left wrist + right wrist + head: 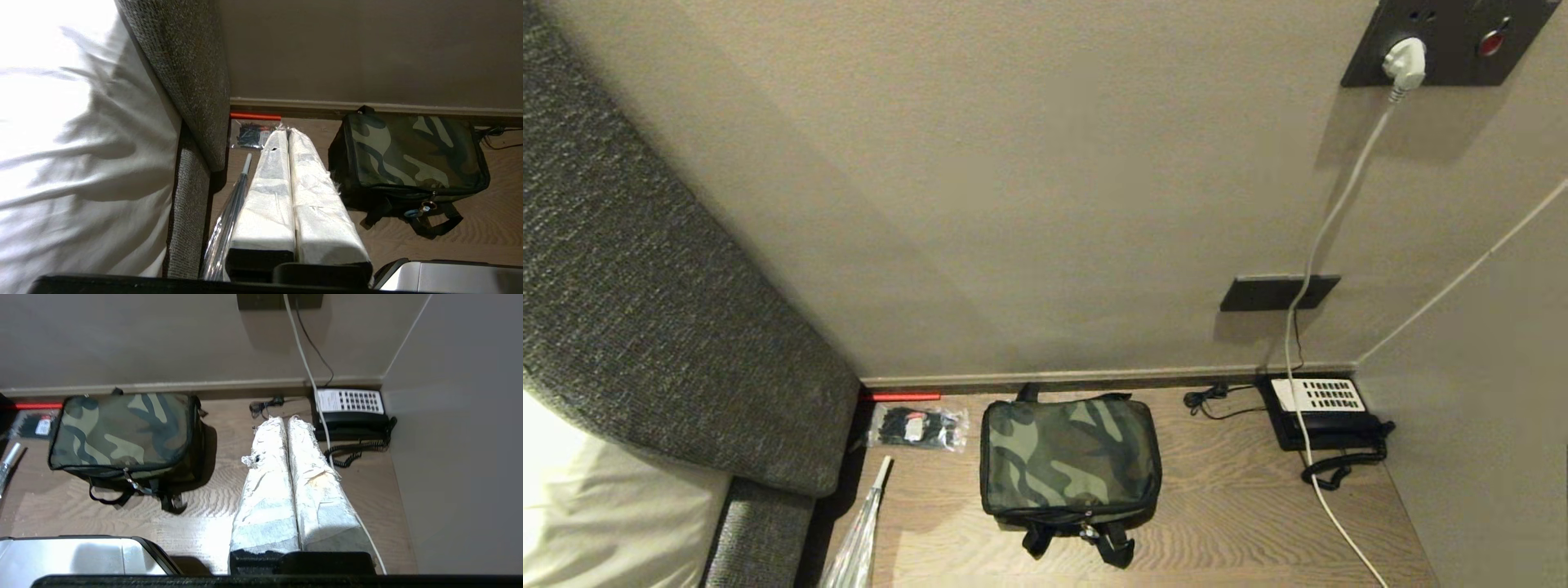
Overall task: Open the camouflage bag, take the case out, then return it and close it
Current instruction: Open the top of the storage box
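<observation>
Camouflage bag [1068,457] count: one, lying flat and zipped shut on the wooden floor [1225,523], roughly at the middle of it, its far edge close to the strip along the wall's foot. Its green, grey and black top faces up, and two black strap handles [1115,545] hang off the near side, where the zip pull also sits. The case is nowhere visible.

Around the bag there is one of each thing. One clear packet of black ties [917,427] lies to the bag's left, near it but not touching, with a short red strip [903,397] just behind it against the wall. One long clear-wrapped rod with a white tip [862,531] runs along the floor's left edge, beside the grey upholstered headboard [645,286] and the white bedding [596,523]. One black telephone with a white keypad [1327,412] stands in the far right corner, well apart from the bag, its coiled cord on the wood in front of it. One white cable [1319,237] drops from a white plug [1405,64] in the wall socket, crosses the telephone and trails toward the floor's near edge. A small black wire [1209,400] lies between bag and telephone.

Two grippers, neither in the head view. The left gripper [286,131] (fingers wrapped in white) hangs over the floor's left side between the rod and the bag, fingers pressed together on nothing. The right gripper [284,421] hangs between bag and telephone, likewise closed and empty. Nothing lies on top of the bag.
</observation>
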{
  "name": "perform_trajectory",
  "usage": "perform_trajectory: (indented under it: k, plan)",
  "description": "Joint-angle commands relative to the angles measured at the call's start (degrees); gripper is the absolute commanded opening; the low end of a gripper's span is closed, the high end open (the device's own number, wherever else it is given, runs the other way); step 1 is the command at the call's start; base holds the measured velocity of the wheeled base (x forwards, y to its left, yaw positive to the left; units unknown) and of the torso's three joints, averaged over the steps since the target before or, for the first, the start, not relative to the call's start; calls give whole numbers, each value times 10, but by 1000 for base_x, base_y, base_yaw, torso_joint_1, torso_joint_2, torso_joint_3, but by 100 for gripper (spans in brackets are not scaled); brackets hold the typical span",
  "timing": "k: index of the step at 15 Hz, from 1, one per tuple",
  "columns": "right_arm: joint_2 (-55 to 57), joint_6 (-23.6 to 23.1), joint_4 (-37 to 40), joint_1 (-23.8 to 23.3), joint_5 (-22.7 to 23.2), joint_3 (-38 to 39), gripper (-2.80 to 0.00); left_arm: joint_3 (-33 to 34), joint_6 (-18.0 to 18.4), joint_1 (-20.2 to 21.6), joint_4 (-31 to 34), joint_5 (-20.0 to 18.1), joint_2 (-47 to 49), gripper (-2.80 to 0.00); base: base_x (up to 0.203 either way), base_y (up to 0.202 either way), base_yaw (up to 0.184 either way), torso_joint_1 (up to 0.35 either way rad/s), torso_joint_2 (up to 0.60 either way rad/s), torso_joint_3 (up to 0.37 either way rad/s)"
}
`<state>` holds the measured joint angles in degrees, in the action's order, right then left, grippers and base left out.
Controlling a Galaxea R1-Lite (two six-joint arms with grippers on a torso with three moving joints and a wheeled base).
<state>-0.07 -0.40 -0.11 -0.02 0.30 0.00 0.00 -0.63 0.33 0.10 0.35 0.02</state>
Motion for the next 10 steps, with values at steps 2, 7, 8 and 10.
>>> perform_trajectory:
  k: [2, 7, 8, 10]
  plan:
    - [-2, 0, 0, 0, 0, 0, -280, 2, -1, -1, 0, 0, -1, -280, 0, 0, 0, 1, 5, -199]
    - [-2, 0, 0, 0, 0, 0, -280, 2, -1, 0, 0, 0, -1, -280, 0, 0, 0, 3, 2, -199]
    - [-2, 0, 0, 0, 0, 0, -280, 2, -1, 0, 0, 0, -1, -280, 0, 0, 0, 2, 7, -200]
    - [-2, 0, 0, -1, 0, 0, -280, 2, 0, 0, 0, 0, -1, -280, 0, 0, 0, 3, 8, -196]
